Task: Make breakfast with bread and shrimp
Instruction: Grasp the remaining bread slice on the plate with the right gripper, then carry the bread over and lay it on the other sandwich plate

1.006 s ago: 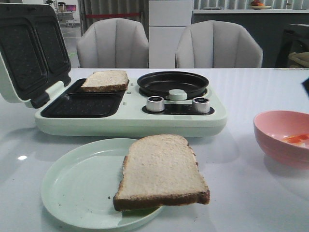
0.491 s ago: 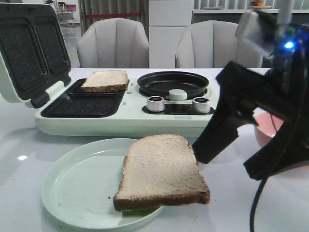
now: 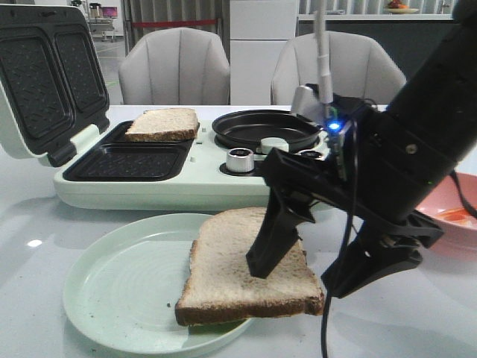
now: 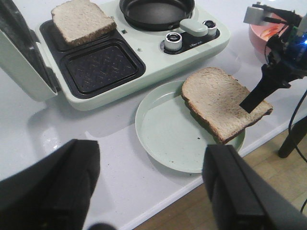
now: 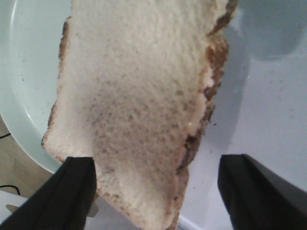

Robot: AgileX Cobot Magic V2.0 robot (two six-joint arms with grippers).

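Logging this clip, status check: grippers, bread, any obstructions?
Right gripper open, jaws straddling the bread slice on the plate. Left gripper open, hovering clear. Second slice in the sandwich maker. Nothing blocking.

Two bread slices (image 3: 250,268) (image 3: 162,124), one plate (image 3: 119,287), one pink bowl (image 3: 451,212), two knobs (image 3: 240,159) (image 4: 209,25), two chairs (image 3: 175,67) (image 3: 298,63).

Even, soft overhead light w/ faint glare on white table (image 3: 417,328), blurred dark fingers (image 4: 240,191) close up
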